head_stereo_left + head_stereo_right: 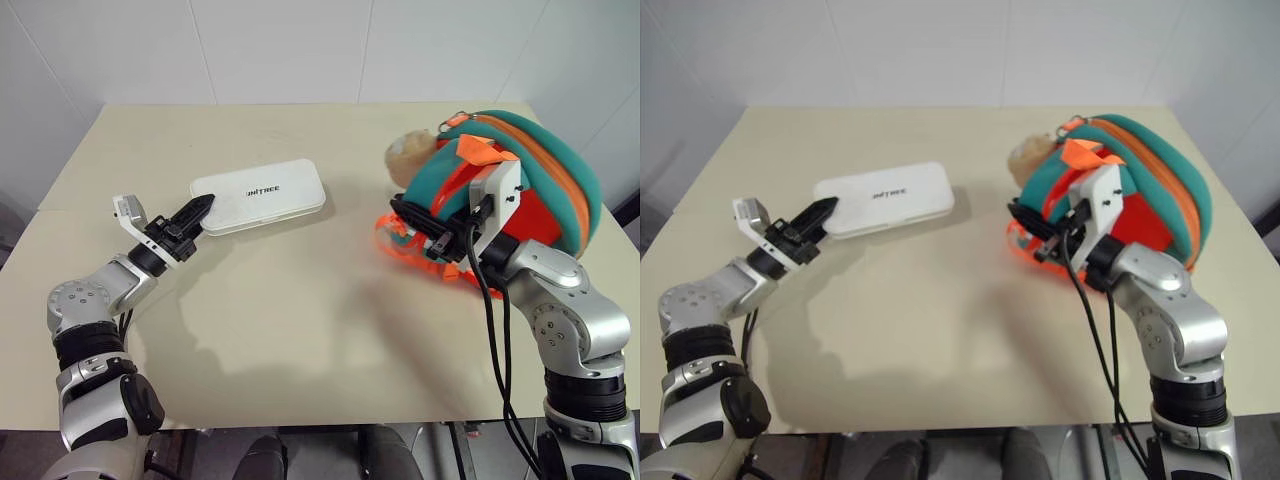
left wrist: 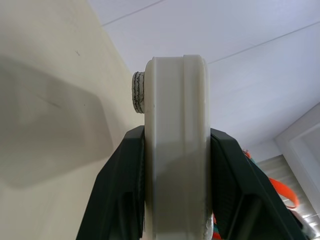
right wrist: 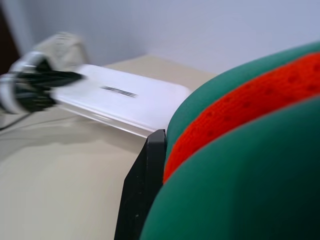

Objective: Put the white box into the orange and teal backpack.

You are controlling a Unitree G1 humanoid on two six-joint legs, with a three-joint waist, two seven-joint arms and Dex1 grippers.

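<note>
My left gripper (image 1: 200, 211) has its jaws clamped on the near short end of the flat, long white box with rounded corners (image 1: 262, 194); in the left wrist view the two black fingers (image 2: 122, 190) press on both sides of its edge. The box seems raised a little above the beige surface (image 1: 300, 320), with its shadow below it, on my left side.

My right gripper (image 1: 408, 215) has its jaws clenched on the teal and orange fabric of the small rounded orange and teal backpack (image 1: 545, 175); I cannot tell exactly which part of it. The backpack is on the right side of the surface, well apart from the box. A tan plush toy (image 1: 410, 157) is attached to the backpack, on the side toward the box.
</note>
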